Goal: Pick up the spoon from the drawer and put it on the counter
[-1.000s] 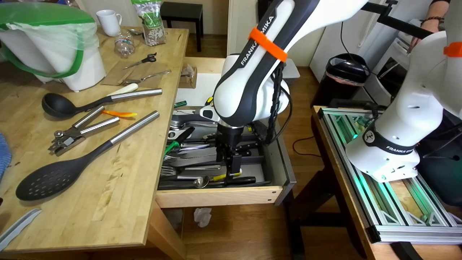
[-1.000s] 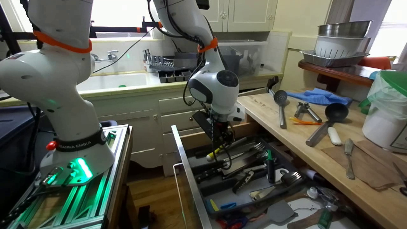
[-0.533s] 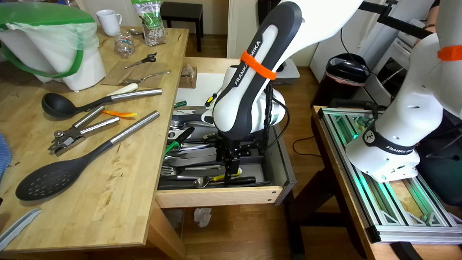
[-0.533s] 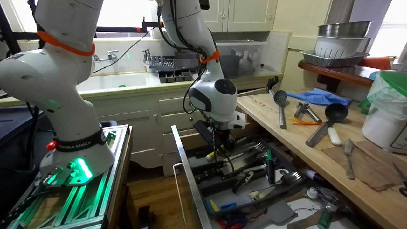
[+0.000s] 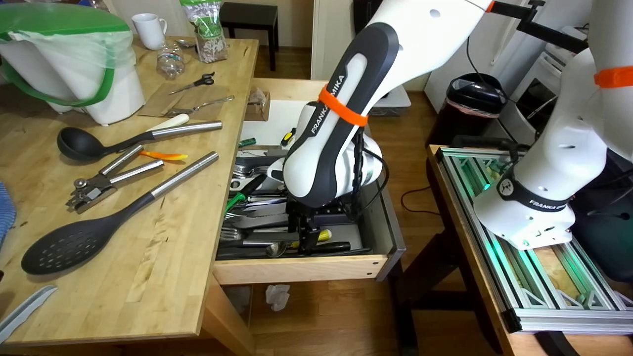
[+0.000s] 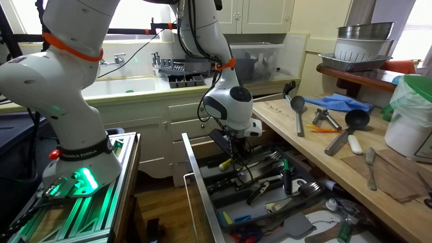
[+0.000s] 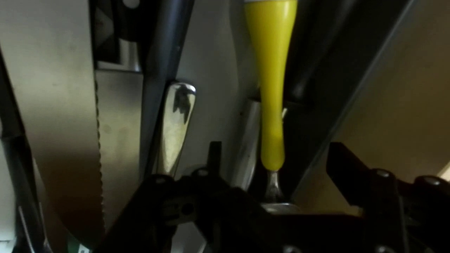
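Note:
The spoon (image 5: 324, 235) lies in the drawer (image 5: 301, 272), its yellow handle pointing away from the counter (image 5: 168, 247) and its silver bowl toward it. The handle's end also shows in an exterior view (image 6: 225, 164). My gripper (image 5: 301, 240) is open and low over the drawer, hiding the spoon's middle. In the wrist view the yellow handle (image 7: 272, 88) runs between the two spread fingertips (image 7: 274, 149), with space on both sides. Most of the bowl is hidden behind the gripper there.
Black-handled utensils (image 5: 339, 246) lie close beside the spoon, along the drawer's wooden side wall. Knives and forks (image 6: 273, 156) fill nearby tray compartments. On the counter lie a slotted spoon (image 5: 74, 244), a ladle (image 5: 81, 143), a can opener (image 5: 94, 185) and a lidded bucket (image 5: 113, 94).
My gripper has come down a little and shifted toward the counter, along the spoon toward its bowl. The spoon and the other utensils have not moved.

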Available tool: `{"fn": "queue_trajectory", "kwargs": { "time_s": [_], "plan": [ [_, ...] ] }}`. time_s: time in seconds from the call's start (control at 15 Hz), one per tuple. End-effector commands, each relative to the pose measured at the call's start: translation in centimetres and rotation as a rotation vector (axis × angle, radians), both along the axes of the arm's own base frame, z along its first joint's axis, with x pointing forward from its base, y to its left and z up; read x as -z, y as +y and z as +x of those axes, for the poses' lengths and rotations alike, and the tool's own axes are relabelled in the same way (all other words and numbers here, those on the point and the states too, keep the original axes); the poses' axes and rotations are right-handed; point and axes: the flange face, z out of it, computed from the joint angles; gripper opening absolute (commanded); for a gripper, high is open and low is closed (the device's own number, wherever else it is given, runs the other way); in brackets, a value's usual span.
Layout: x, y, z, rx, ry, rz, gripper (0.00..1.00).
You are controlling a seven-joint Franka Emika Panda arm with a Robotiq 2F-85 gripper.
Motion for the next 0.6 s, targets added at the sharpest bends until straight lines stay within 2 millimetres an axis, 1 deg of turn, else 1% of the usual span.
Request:
{"fn": "queue_trajectory", "kwargs": {
  "time_s": [0.0, 0.07, 0.13, 0.2, 0.27, 0.33, 0.4, 0.47, 0.53],
  "plan": [
    [1.1, 0.9, 0.3, -0.016, -0.001, -0.011, 0.74],
    [1.2, 1.0, 0.1, -0.017, 0.006, -0.015, 0.71],
    [1.1, 1.1, -0.1, -0.012, 0.011, -0.015, 0.60],
    [1.1, 1.1, -0.3, -0.009, 0.017, -0.017, 0.61],
    [0.9, 1.0, -0.5, -0.001, 0.021, -0.021, 0.54],
    [0.6, 0.9, -0.7, 0.006, 0.022, -0.027, 0.45],
    [0.3, 0.6, -0.8, 0.017, 0.023, -0.031, 0.40],
    [0.0, 0.2, -1.0, 0.027, 0.024, -0.037, 0.31],
    [-0.1, 0.0, -1.2, 0.035, 0.029, -0.042, 0.26]
  ]
}}
